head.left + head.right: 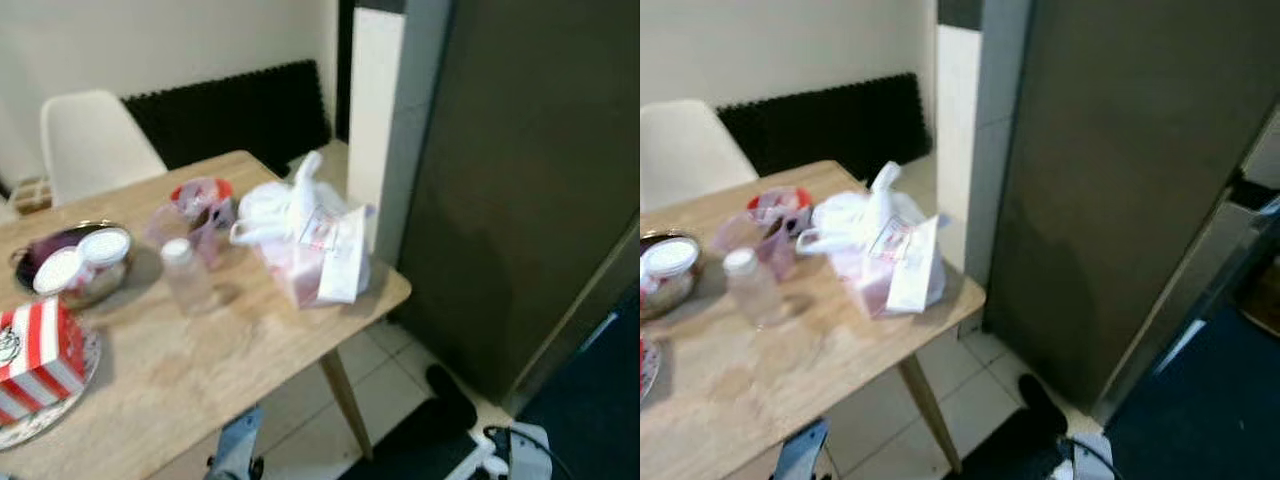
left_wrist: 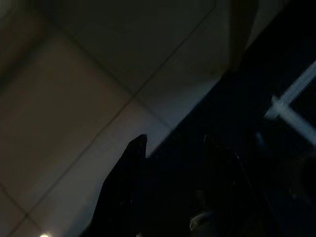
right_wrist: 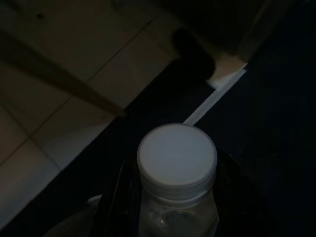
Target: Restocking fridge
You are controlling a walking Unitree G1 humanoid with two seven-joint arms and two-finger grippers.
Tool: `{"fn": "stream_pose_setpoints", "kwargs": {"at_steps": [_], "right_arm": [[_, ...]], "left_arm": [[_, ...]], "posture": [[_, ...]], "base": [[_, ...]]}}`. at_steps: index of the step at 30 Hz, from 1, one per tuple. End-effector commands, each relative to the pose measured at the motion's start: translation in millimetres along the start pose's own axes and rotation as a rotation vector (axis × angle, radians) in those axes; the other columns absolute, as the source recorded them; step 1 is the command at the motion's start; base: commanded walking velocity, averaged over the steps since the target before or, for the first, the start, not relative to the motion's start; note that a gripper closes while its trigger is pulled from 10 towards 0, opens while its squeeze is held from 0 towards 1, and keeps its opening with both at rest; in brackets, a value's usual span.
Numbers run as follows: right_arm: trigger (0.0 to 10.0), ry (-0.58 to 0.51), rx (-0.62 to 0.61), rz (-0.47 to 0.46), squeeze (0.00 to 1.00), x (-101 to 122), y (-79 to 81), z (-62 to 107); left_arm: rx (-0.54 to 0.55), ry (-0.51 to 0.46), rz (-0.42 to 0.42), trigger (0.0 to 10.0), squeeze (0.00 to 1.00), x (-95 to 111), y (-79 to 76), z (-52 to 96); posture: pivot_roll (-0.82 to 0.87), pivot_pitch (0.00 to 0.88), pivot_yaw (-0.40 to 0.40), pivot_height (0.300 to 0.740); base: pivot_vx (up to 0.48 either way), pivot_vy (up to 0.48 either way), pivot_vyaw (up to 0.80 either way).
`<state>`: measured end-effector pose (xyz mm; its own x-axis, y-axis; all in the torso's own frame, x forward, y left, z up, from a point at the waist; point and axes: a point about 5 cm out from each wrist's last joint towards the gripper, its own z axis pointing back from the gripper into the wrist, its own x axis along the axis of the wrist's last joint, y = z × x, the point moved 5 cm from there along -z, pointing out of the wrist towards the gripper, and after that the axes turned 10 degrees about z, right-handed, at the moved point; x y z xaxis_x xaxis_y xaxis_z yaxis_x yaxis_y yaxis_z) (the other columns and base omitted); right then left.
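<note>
Gleaming white-capped clear bottle

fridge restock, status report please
Right gripper shut on a white-capped bottle, low over the floor. Left gripper open, idle. Fridge door closed. Second bottle and bag on the table.

A wooden table carries a white plastic bag, a clear bottle with white cap and a pink cup. Beside the table stands a dark fridge.
</note>
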<state>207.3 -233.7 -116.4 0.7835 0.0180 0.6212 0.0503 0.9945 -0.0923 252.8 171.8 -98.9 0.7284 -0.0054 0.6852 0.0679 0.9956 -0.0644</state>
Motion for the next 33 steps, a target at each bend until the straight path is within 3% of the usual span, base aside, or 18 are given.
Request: {"fn": "stream_pose_setpoints", "kwargs": {"at_steps": [1, 9, 33], "right_arm": [[10.0, 0.015, 0.013, -0.006, 0.00, -4, 4.5, 0.2], [10.0, 0.048, 0.018, 0.021, 0.00, -15, 4.5, 2.3], [10.0, 0.040, 0.010, 0.009, 0.00, -15, 6.5, 2.3]], "left_arm": [[0.015, 0.047, -0.006, 10.0, 0.00, -16, 6.7, 3.9], [-0.030, 0.078, -0.018, 10.0, 0.00, -22, 2.2, 4.5], [-0.040, 0.095, -0.015, 10.0, 0.00, -29, -1.0, 5.7]], "posture": [[-0.06, 0.023, 0.022, 0.726], [-0.06, 0.021, 0.023, 0.726], [-0.07, 0.024, 0.024, 0.726]], "base": [[0.000, 0.000, -0.80], [0.000, 0.000, -0.30], [0.000, -0.477, 0.00]]}}
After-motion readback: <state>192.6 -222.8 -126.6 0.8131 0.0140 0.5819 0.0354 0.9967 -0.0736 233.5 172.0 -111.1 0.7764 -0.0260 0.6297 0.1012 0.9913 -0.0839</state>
